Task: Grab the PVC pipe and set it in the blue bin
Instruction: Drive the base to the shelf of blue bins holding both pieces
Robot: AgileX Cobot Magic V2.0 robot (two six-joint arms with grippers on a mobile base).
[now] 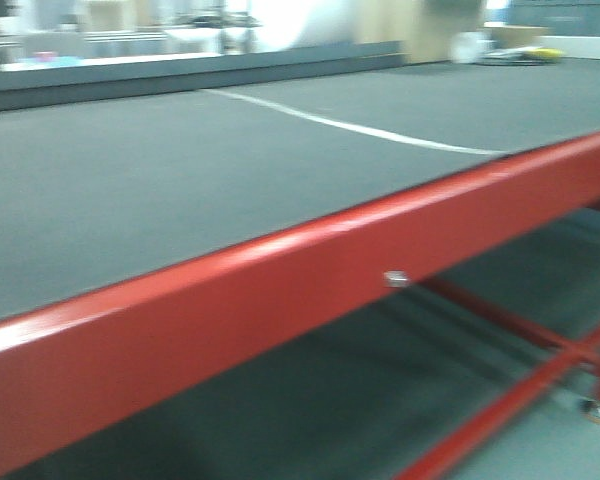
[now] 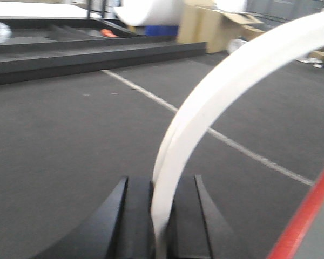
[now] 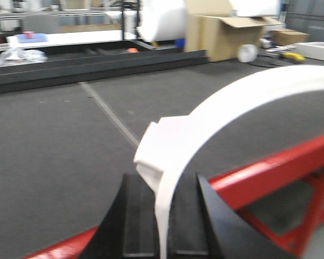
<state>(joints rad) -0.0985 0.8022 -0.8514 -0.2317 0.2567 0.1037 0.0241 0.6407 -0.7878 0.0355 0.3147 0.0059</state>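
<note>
The PVC pipe (image 2: 202, 105) shows in both wrist views as a slim white arc held above the surface. In the left wrist view it rises from between the black fingers of the left gripper (image 2: 160, 178) and curves up toward the far right corner. The fingers are clenched against its two sides, so the left gripper is grasping it.

In the right wrist view a white arc (image 3: 259, 89) likewise stands between the fingers of the right gripper (image 3: 161, 175), which press in on it, grasping it too. Here a squared end (image 3: 159, 143) juts out to the left just above the fingers (any hole in it is too blurred to make out). Whether both views show one and the same piece, I cannot tell.

Below the pipe lies the dark grey surface (image 2: 70, 151), crossed by a thin pale line (image 2: 248, 151) running from far left to near right. A red frame rail (image 3: 259, 172) edges the surface on the near right; the front view shows the same rail (image 1: 280, 300) with a small metal bolt (image 1: 396, 279) on its face. Far behind stands an open cardboard box (image 3: 221, 35).
</note>
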